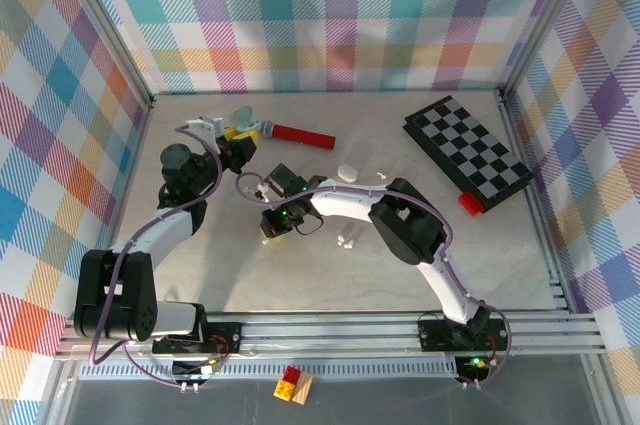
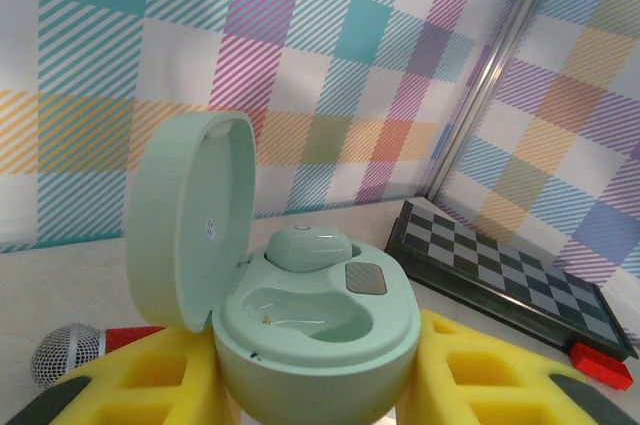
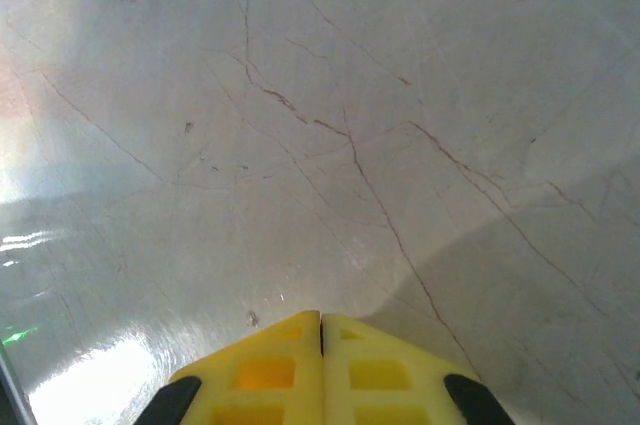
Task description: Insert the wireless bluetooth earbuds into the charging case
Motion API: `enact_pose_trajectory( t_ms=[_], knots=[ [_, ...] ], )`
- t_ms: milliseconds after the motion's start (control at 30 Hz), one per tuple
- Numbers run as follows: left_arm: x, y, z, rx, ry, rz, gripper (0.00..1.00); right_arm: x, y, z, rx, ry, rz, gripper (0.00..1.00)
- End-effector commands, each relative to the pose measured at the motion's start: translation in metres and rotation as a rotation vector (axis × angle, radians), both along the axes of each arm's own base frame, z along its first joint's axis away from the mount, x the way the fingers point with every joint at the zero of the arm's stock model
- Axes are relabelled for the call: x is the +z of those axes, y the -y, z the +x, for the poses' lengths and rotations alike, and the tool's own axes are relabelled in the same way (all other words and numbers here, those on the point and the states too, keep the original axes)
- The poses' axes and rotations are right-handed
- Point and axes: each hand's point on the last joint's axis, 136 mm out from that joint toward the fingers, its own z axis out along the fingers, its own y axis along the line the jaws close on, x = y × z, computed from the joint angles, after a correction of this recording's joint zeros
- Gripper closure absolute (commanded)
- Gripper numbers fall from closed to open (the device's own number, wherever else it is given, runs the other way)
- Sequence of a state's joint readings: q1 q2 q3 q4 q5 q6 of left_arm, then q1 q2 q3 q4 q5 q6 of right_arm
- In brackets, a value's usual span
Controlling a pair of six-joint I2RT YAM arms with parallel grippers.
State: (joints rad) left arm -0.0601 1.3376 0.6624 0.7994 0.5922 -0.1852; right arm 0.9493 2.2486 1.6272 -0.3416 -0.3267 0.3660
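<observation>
**Case held open in left claw, right claw clenched on nothing**

We cannot read any brand. A tiny mark sits on the inside of the lid (image 2: 190, 215), too small to make out. The bottom of the charging case (image 2: 315, 330) is cut off by the lower edge of the left wrist view, so we cannot see how far down the yellow pads (image 2: 480, 375) reach.

The left claw (image 1: 237, 133) grasps the charging case from both sides, at about 11 o'clock on the desk (image 3: 300, 95). The case is a pale green oval with its lid hinged upright at 9 o'clock. One pale green earbud (image 2: 308, 245) sits in the far socket, smooth and rounded. The near socket (image 2: 300, 310) is empty, with a small metal contact showing in it. A grey square patch lies at 3 o'clock of the seated earbud.

The right claw (image 3: 321, 345) is clenched, its yellow tips pressed together with nothing between them, just above the bare marbled desk. In the top view it hangs near the desk's middle. Two loose earbuds (image 1: 345, 241) lie at 3 o'clock of it, too small for us to tell their colours. A white oval case (image 1: 348, 171) lies at 12 o'clock of them.

A microphone (image 2: 65, 350) is partly hidden behind the left pad. A checkerboard (image 1: 465, 153) lies at 2 o'clock, with a red block (image 1: 468, 203) at its near corner.
</observation>
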Motion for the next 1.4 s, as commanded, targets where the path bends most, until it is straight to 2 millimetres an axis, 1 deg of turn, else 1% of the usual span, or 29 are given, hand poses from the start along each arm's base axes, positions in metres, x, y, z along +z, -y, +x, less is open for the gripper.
enact_pose_trajectory(
  t_ms=[0, 167, 267, 367, 500, 700, 833, 933, 1033, 1100, 1167, 1267, 1300, 1367],
  knots=[
    [0.014, -0.003, -0.004, -0.002, 0.051, 0.017, 0.64, 0.012, 0.006, 0.0, -0.017, 0.007, -0.004, 0.98],
    [0.013, -0.002, -0.005, -0.006, 0.051, 0.022, 0.64, 0.025, 0.022, 0.014, -0.074, 0.053, -0.003, 0.99],
    [0.015, -0.001, -0.007, -0.01, 0.06, 0.021, 0.64, 0.028, 0.04, 0.024, -0.118, 0.077, -0.018, 0.99],
    [0.016, -0.001, -0.009, -0.012, 0.069, 0.016, 0.64, 0.03, 0.063, 0.033, -0.17, 0.087, -0.027, 0.98],
    [0.017, 0.003, -0.011, -0.024, 0.069, 0.013, 0.64, 0.028, 0.108, 0.049, -0.267, 0.104, -0.062, 0.98],
    [0.014, 0.023, -0.022, -0.073, 0.071, 0.02, 0.64, 0.024, 0.187, 0.07, -0.431, 0.135, -0.148, 0.98],
    [0.009, 0.039, -0.035, -0.112, 0.076, 0.042, 0.64, 0.016, 0.238, 0.073, -0.559, 0.136, -0.23, 0.98],
    [0.004, 0.052, -0.046, -0.142, 0.083, 0.061, 0.64, 0.01, 0.266, 0.071, -0.655, 0.107, -0.267, 0.99],
    [0.003, 0.062, -0.056, -0.167, 0.094, 0.073, 0.64, 0.006, 0.28, 0.066, -0.733, 0.089, -0.285, 0.99],
    [0.003, 0.068, -0.063, -0.182, 0.102, 0.081, 0.64, 0.004, 0.284, 0.064, -0.769, 0.077, -0.281, 0.99],
    [0.001, 0.072, -0.066, -0.191, 0.1, 0.094, 0.64, 0.003, 0.284, 0.063, -0.78, 0.067, -0.279, 0.96],
    [-0.002, 0.074, -0.068, -0.196, 0.097, 0.111, 0.63, 0.005, 0.284, 0.064, -0.777, 0.076, -0.28, 0.89],
    [-0.003, 0.074, -0.068, -0.196, 0.093, 0.113, 0.63, 0.008, 0.285, 0.064, -0.773, 0.087, -0.28, 0.85],
    [-0.003, 0.074, -0.068, -0.195, 0.091, 0.115, 0.63, 0.015, 0.284, 0.065, -0.753, 0.109, -0.27, 0.73]
  ],
)
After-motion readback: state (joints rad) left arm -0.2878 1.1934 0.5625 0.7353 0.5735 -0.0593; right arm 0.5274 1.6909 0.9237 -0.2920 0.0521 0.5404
